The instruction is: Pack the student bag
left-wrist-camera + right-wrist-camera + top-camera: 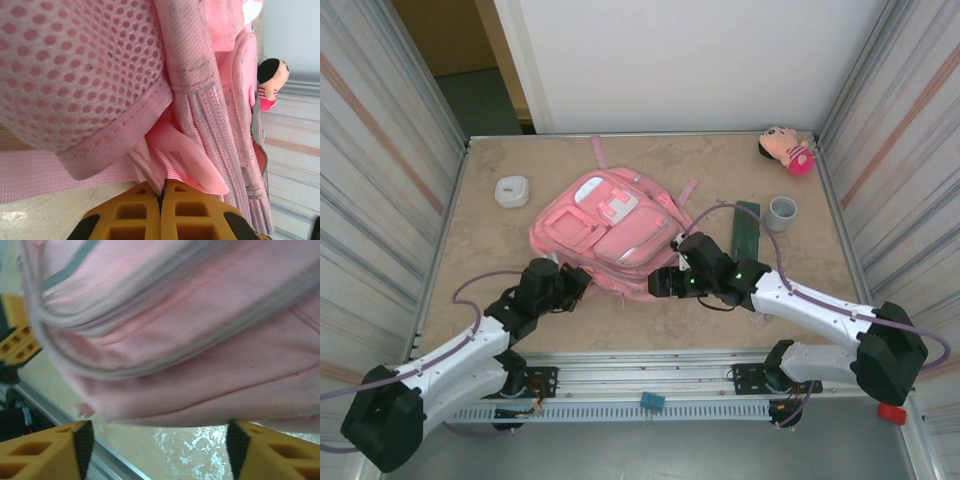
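**Now: pink bag pinched at its near corner**

Nearest, the left gripper [161, 199] has its jaws clenched on pink webbing at the student bag [610, 225]'s near-left corner. The right gripper [159, 440] has its jaws spread wide at the bag's near edge. The bag lies flat mid-surface [500, 265], pockets and pale patches facing up.

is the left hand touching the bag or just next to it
Touching. The left wrist view shows the left hand shut on a pink tab of the student bag, fabric running into the seam between its fingers.

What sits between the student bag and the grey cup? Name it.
In the top view, a flat dark green item lies between the student bag and the grey cup.
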You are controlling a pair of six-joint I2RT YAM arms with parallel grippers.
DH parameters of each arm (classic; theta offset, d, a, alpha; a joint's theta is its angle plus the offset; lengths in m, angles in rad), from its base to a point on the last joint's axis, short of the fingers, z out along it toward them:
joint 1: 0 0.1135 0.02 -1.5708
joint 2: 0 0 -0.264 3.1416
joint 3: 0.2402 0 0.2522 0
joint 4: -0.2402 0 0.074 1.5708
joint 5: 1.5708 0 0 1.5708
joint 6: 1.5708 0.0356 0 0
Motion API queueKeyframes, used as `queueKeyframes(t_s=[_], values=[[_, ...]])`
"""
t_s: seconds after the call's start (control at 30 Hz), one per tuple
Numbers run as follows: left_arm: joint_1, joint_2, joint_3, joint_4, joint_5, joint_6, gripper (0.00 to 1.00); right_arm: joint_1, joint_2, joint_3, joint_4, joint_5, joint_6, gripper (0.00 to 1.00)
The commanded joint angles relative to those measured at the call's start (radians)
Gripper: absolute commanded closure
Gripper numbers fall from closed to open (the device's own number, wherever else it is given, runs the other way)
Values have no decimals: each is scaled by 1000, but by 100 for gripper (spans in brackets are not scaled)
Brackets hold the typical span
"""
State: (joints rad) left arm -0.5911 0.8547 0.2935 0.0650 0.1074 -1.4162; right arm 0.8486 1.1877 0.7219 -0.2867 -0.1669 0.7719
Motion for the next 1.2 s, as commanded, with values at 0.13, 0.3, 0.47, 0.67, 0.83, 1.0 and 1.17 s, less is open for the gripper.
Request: queueKeyframes(t_s=[0.13,0.3,0.47,0.67,0.83,1.0,1.17], values=[[-13,14,51,101,24,20,100,-19,21,-73,197,-82,235,22],[-38,42,60,126,36,25,100,-38,66,-73,361,-108,277,25],[-67,69,52,124,24,35,100,-52,63,-32,439,-80,258,59],[-70,71,30,56,-12,74,97,-64,4,41,339,-59,158,86],[-70,58,48,5,-37,160,73,-67,-29,79,334,-78,93,100],[-98,-15,114,-83,-135,431,46,-93,-30,140,290,-125,32,100],[-161,-110,186,-135,-199,979,36,-128,-27,199,236,-184,5,100]])
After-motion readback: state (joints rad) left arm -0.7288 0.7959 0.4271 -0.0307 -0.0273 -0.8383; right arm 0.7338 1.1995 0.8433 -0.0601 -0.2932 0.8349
